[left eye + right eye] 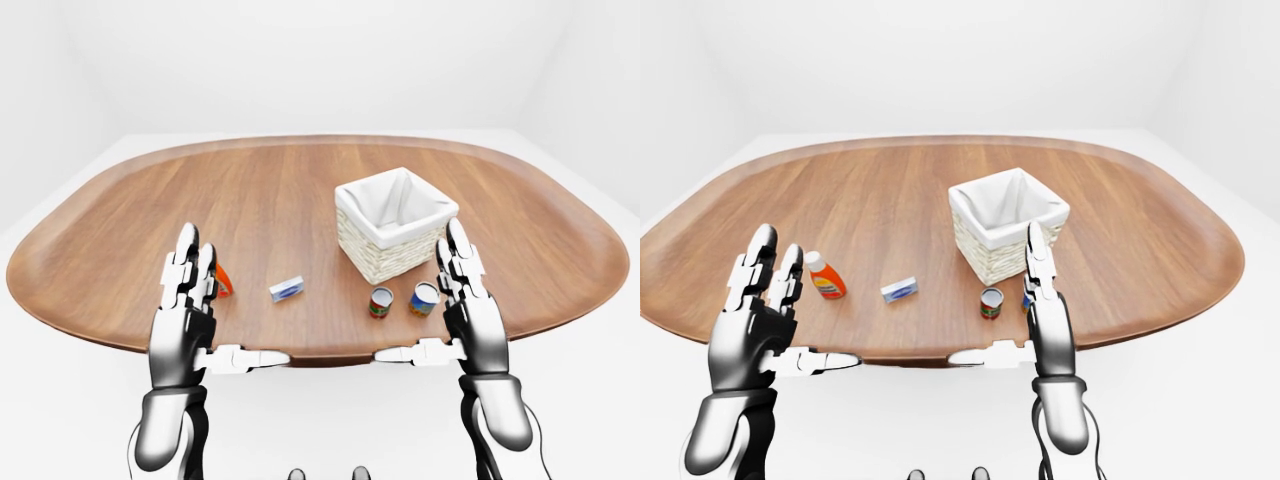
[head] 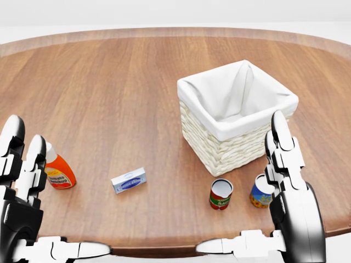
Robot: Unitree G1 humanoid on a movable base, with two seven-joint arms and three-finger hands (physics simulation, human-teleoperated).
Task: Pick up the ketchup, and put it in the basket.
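Fingers (image 2: 279, 131): both sets spread straight up, thumbs turned inward, gripping nothing. Left hand (image 2: 22, 203) and right hand (image 2: 288, 192): raised at the counter (image 2: 109, 82) near edge. Ketchup (image 1: 824, 277): orange bottle, white cap, upright, just beside the left hand, well apart from the basket (image 2: 236, 118).

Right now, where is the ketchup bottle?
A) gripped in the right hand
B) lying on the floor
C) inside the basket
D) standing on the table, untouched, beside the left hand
D: the ketchup bottle stands on the table, clear of the open left hand; the basket holds nothing visible.
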